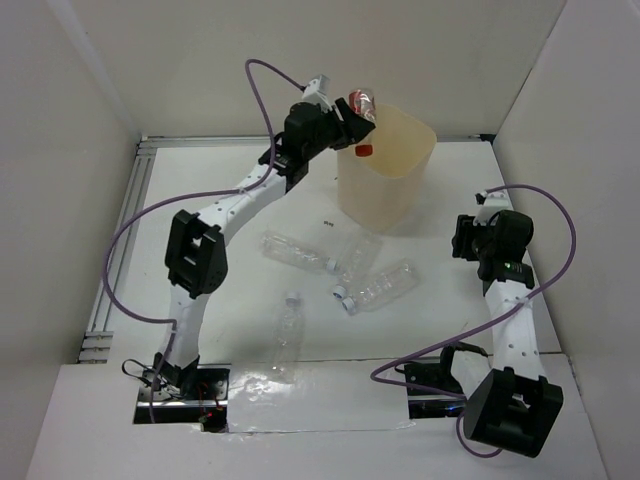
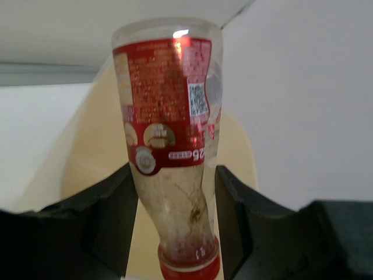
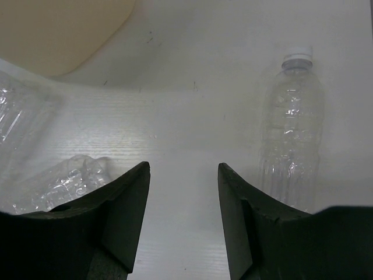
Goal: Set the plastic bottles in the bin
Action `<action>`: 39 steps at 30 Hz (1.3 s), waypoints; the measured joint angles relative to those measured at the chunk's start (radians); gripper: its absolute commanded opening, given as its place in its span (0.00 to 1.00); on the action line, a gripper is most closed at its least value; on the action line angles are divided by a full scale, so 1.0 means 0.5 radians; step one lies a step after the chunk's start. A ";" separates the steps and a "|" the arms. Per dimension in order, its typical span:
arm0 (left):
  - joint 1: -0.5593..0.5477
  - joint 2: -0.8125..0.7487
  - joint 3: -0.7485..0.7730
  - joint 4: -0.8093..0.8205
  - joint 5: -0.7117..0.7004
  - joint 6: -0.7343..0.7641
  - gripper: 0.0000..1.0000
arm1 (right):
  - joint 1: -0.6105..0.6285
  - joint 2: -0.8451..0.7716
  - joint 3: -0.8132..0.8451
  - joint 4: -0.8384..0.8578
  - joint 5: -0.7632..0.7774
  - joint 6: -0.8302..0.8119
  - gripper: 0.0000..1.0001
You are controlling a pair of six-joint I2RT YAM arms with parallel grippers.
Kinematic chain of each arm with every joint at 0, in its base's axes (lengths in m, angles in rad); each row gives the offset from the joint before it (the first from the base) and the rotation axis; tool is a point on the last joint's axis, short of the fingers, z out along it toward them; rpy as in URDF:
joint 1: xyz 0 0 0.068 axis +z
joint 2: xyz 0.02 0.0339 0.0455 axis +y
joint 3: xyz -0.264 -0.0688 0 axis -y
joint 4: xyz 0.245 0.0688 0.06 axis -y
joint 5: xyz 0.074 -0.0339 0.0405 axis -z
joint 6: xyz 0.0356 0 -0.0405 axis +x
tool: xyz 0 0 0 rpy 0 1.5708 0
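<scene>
Progress: no bottle is showing inside the bin [image 1: 385, 190], though its depths are hiding from every view. The left gripper [image 2: 178, 172] is clamping the red-label bottle [image 2: 169, 128] near the neck, cap pointing down. It is holding the bottle up at the bin's far-left rim, so the first drop is looking close. Five clear bottles [image 1: 296, 251] are lying on the table [image 1: 200, 180] in front of the bin. Three are bunching together, a lone bottle [image 1: 287, 338] is lying nearer the arm bases and another is lying by the right gripper. All five are waiting. The right gripper [image 3: 182, 169] is hanging over the table, jaws part open, gripping nothing.
</scene>
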 measured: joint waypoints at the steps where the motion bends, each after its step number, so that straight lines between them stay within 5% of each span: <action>1: -0.015 0.076 0.062 0.027 0.008 -0.016 0.27 | -0.003 -0.012 -0.012 0.002 0.003 0.000 0.58; 3: -0.039 0.174 0.235 -0.005 0.017 -0.045 0.45 | -0.011 -0.040 -0.039 0.001 0.010 0.000 0.60; 4: -0.048 0.195 0.295 -0.021 0.017 -0.047 0.64 | -0.014 -0.056 -0.052 0.000 0.015 0.000 0.62; 11: -0.083 0.199 0.453 -0.046 0.016 -0.037 1.00 | -0.015 -0.089 -0.092 0.000 0.032 0.005 0.76; 25: -0.045 -0.018 0.314 -0.359 -0.051 0.156 1.00 | -0.030 0.159 -0.019 0.047 0.117 0.073 0.76; 33: 0.107 -1.459 -1.126 -0.224 -0.191 0.516 1.00 | -0.161 0.621 0.288 0.063 0.336 0.275 0.76; 39: 0.114 -1.889 -1.937 -0.192 -0.201 0.647 1.00 | -0.203 0.911 0.449 0.153 0.413 0.214 0.80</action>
